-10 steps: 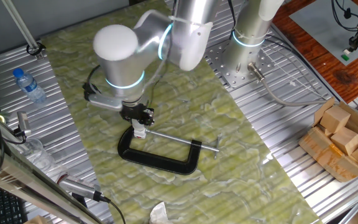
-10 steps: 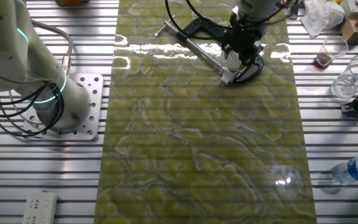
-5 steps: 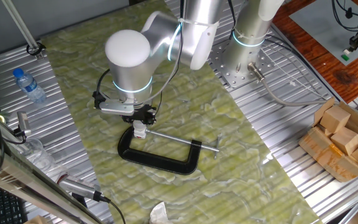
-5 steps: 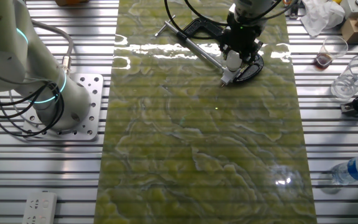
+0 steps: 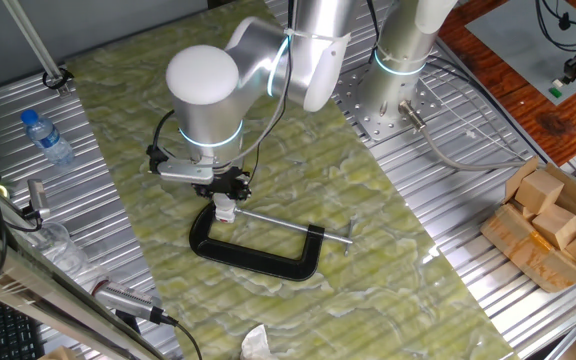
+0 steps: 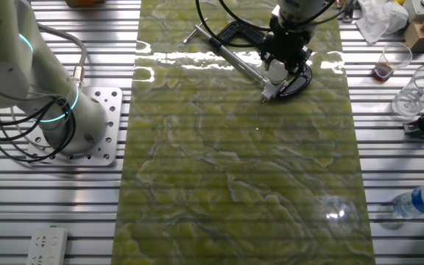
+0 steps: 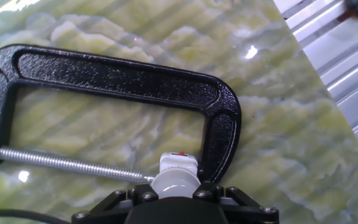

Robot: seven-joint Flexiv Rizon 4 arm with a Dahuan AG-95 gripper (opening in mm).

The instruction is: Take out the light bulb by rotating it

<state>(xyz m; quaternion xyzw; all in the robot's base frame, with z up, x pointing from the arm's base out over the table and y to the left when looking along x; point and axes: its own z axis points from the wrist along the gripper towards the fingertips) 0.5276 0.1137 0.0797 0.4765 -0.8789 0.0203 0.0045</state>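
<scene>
Gripper (image 7: 176,194) sat low over the light bulb (image 7: 176,182), and from the hand view its black fingers appeared to be closed around the frosted dome, though the contact itself was hidden under the gripper body, so this is a judgement. In one fixed view the same gripper (image 5: 225,192) hung from the wrist directly above the bulb (image 5: 225,210), aligned down its axis; that suits a twisting motion, since turning the wrist would turn the bulb without dragging it sideways.

The bulb stood in a small white socket (image 7: 178,165), which was pinched between the screw tip and the fixed end of a black C-clamp (image 7: 117,78). The clamp lay flat on the green marbled mat (image 7: 278,143), its threaded screw (image 7: 67,163) running across the opening to press on the socket. I judge that the clamp was there to stop the socket from spinning along with the bulb, so the thread could back out.

From the other fixed view the bulb (image 6: 275,71) showed white beneath the dark fingers, with the clamp (image 6: 297,82) around it.

A small red mark was visible on the socket's top face, but it was too small to read as lettering. No brand or other writing could be made out on the clamp, the bulb or the gripper.
</scene>
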